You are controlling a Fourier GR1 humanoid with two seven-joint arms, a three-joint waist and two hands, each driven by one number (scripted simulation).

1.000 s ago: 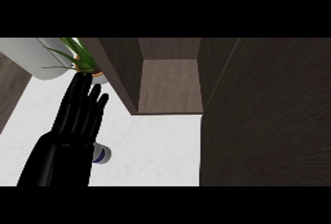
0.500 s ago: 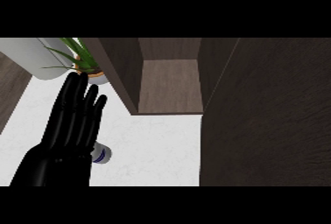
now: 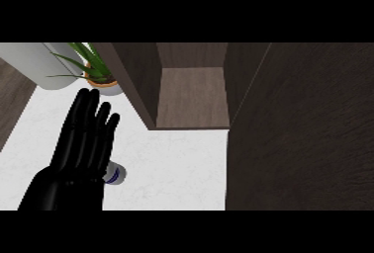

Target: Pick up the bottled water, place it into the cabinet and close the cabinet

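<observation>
One cabinet [image 3: 191, 94] stands open, the bottled water [image 3: 116, 174] not yet grasped.
Left of the cabinet, the left hand [image 3: 80, 148] has edged lower, fingers straight, holding nothing, covering most of the bottle beneath it; likely descending to grasp.

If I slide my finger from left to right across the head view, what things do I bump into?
Left hand → bottled water → open cabinet → cabinet door.
</observation>
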